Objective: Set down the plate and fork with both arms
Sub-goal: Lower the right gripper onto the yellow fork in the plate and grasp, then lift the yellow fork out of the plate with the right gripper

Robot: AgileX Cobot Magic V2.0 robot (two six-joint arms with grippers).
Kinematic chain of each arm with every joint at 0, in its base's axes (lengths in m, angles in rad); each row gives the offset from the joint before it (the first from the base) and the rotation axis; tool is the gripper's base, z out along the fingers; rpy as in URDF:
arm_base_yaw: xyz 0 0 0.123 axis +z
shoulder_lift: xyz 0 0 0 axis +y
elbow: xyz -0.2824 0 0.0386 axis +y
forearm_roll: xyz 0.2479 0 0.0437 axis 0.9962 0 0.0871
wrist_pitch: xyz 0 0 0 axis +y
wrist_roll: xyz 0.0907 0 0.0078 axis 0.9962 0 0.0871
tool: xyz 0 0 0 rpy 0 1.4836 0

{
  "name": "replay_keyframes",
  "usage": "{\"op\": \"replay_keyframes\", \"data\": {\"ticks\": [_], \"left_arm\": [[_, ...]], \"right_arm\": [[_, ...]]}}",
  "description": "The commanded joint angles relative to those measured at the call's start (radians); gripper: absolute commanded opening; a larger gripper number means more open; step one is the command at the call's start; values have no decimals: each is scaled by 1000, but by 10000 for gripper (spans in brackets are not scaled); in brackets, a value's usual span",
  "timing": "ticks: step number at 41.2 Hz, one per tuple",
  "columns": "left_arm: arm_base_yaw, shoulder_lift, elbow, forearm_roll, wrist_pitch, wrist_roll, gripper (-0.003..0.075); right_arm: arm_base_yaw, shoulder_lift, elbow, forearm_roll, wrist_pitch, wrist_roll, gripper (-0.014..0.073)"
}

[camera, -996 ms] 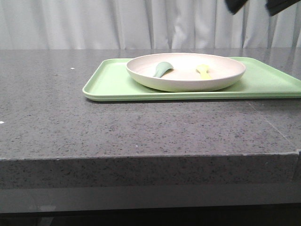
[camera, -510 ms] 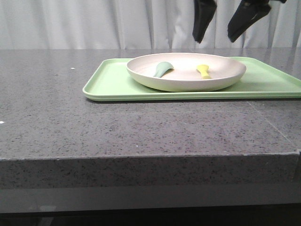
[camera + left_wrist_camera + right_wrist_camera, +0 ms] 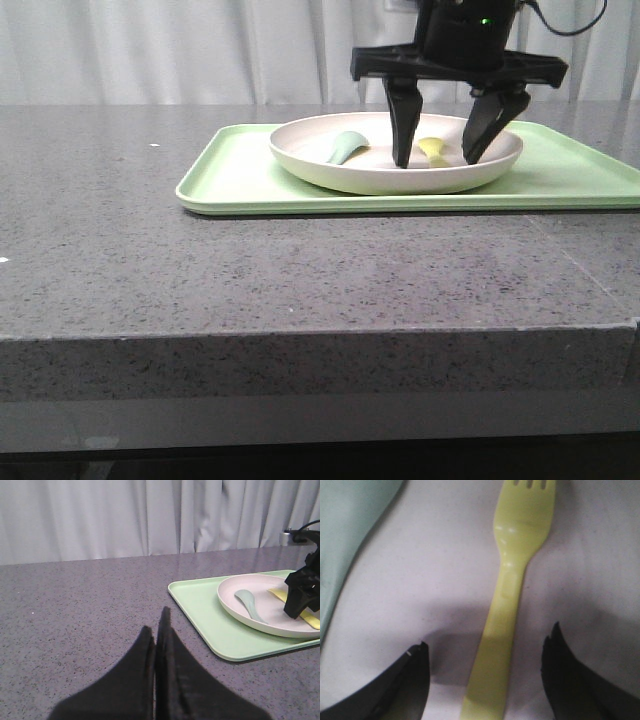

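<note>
Matte plate point(image 3: 350, 175), plastic fork point(image 3: 512, 580), speckled stone table point(image 3: 300, 270)

Black right claw point(image 3: 435, 160), tapered matte fingers, black cable, black left claw point(image 3: 159, 630)

One counter point(image 3: 300, 270) carries one tray point(image 3: 240, 175), and on that tray sits one plate point(image 3: 330, 170). Two utensils lie in the plate: one yellow fork point(image 3: 434, 150) and one grey-green spoon point(image 3: 345, 147). Two grippers are in view, the right gripper point(image 3: 436, 158) in the plate and the left gripper point(image 3: 156, 630) over the bare counter, each with two fingers.
</note>
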Motion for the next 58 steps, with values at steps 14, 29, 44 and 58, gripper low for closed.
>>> {"op": "replay_keyframes", "data": {"ticks": [14,29,44,58], "left_arm": [[0,6,-28,2,-80,-8,-18],[0,6,-28,2,-80,-8,-18],[0,6,-28,2,-80,-8,-18],[0,6,-28,2,-80,-8,-18]], "right_arm": [[-3,-44,-35,1,-4,2,353],[-3,-44,-35,23,-1,2,253],[-3,-45,-35,25,-1,2,211],[-3,-47,-35,25,-1,2,167]]}}
